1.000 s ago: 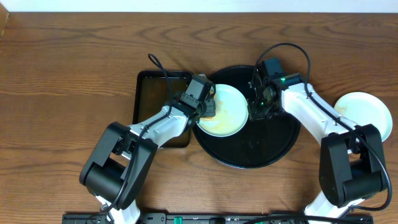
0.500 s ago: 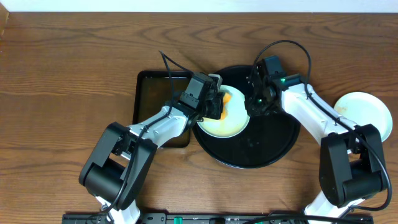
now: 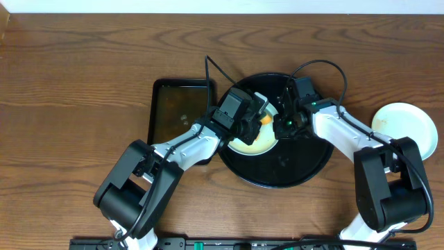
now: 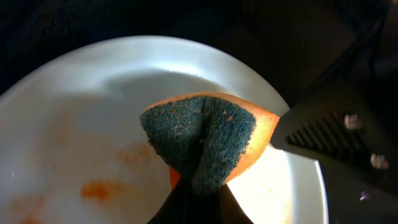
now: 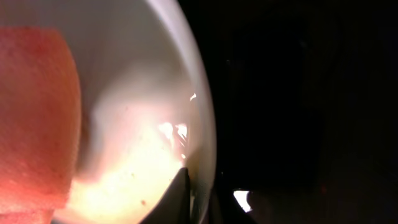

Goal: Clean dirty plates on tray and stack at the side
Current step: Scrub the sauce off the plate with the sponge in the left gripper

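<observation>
From above, the dirty plate [image 3: 251,144] sits on the left part of the big round tray [image 3: 305,170], which is glossy black with a raised rim, out on the brown wood-grain worktop [image 3: 69,83]. The plate looks creamy pale and smooth, and it's half covered by the left arm. The left jaws are clamped on a sponge [image 3: 264,119] pressed against it, while the right jaws are nipped onto the plate's right edge. Another plate [image 3: 402,128], pale and clean-looking, rests on the worktop well to the right, off the tray. A dark rectangular pan [image 3: 177,114] with brownish liquid sits just left of the tray. In the left wrist cam the plate [image 4: 74,124] is shiny, with orange smears low on the left, and the sponge [image 4: 199,137] is folded. It has a rough dark-green scouring face and orange foam behind. The jaws pinch it narrow at the bottom. The right wrist cam is super close. It shows the curved glossy rim [image 5: 202,124], the grainy orange sponge [image 5: 37,124] at the left, and the jaws tight on the rim.
</observation>
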Robot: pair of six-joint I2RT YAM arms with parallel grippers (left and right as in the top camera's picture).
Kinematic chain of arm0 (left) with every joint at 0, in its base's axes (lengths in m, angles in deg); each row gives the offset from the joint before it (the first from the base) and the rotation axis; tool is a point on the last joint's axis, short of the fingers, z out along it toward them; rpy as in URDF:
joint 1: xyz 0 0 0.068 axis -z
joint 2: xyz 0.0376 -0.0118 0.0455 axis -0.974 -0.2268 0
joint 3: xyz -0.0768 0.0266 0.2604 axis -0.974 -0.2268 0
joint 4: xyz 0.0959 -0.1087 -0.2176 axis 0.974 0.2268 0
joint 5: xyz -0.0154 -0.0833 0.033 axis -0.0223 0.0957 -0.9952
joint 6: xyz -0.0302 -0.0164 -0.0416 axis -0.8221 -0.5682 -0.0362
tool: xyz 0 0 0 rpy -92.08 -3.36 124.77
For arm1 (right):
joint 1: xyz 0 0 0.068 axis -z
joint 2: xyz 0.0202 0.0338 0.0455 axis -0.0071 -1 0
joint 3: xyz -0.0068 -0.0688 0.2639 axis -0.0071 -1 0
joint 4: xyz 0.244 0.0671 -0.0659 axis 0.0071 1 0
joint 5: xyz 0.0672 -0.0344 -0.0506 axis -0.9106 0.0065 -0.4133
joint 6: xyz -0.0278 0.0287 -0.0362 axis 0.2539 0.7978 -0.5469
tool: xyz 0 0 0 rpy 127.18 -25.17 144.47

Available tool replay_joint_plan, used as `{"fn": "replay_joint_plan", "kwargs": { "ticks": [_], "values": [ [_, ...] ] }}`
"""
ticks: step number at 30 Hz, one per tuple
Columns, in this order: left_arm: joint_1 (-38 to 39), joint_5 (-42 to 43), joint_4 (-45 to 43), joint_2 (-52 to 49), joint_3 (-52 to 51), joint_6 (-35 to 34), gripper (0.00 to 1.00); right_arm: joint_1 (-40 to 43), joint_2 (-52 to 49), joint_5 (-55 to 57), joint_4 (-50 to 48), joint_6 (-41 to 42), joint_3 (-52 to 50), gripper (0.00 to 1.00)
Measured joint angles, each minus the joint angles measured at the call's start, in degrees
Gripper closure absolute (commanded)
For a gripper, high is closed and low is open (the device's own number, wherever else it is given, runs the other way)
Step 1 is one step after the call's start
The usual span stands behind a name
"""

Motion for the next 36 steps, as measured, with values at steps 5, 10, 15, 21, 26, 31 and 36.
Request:
{"fn": "replay_joint_plan", "kwargs": {
  "ticks": [5, 10, 15, 21, 26, 31, 36],
  "values": [
    [0.0, -0.5, 0.0, 0.0, 0.0, 6.8, 0.93, 0.0, 0.0, -0.9, -0.4, 1.0, 0.0, 0.99],
    [0.0, -5.1, 2.8, 0.0, 0.4, 6.9, 0.93, 0.0, 0.0, -1.1, -0.2, 1.5, 0.0, 0.99],
    [0.0, -6.7, 14.3, -0.1, 5.4, 5.0, 0.92, 0.0, 0.0, -1.5, -0.1, 1.5, 0.0, 0.99],
    [0.0, -9.1, 19.5, -0.2, 10.0, 4.6, 0.93, 0.0, 0.0, -1.5, 0.0, 1.5, 0.0, 0.99],
    [0.8, -10.1, 18.6, -4.5, 10.1, 5.5, 0.93, 0.0, 0.0, -1.5, 0.0, 1.5, 0.0, 0.99],
    [2.9, -11.6, 17.0, -6.8, 11.4, 6.6, 0.93, 0.0, 0.1, -1.3, 0.3, 1.5, 0.0, 0.99],
    [5.6, -13.9, 17.9, -7.2, 12.2, 6.9, 0.93, 0.0, 0.2, -1.4, 0.9, 1.5, -0.1, 0.99]
  ]
}}
